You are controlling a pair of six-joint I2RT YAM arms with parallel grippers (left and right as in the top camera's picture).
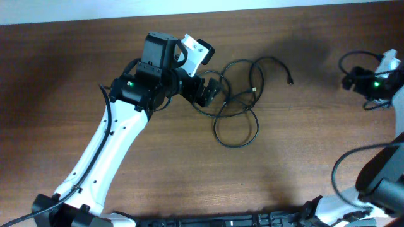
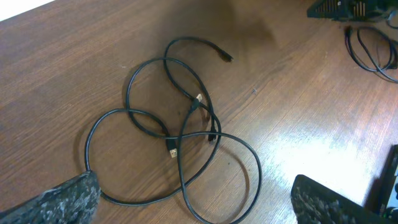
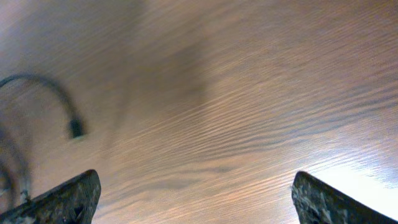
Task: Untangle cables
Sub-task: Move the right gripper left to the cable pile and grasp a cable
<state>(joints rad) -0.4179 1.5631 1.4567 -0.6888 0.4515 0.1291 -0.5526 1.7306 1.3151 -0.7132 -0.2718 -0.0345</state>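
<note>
Thin black cables lie tangled in overlapping loops on the wooden table, right of centre. One plug end points right. In the left wrist view the tangle fills the middle, with small connectors where the loops cross. My left gripper hovers at the tangle's left edge, open and empty; its fingers are well above the cables. My right gripper is at the far right, away from the tangle, open and empty. A cable end shows blurred at its left.
The right arm's own wiring loops at the far right edge and also shows in the left wrist view. A black rail runs along the table's front edge. The white wall borders the back.
</note>
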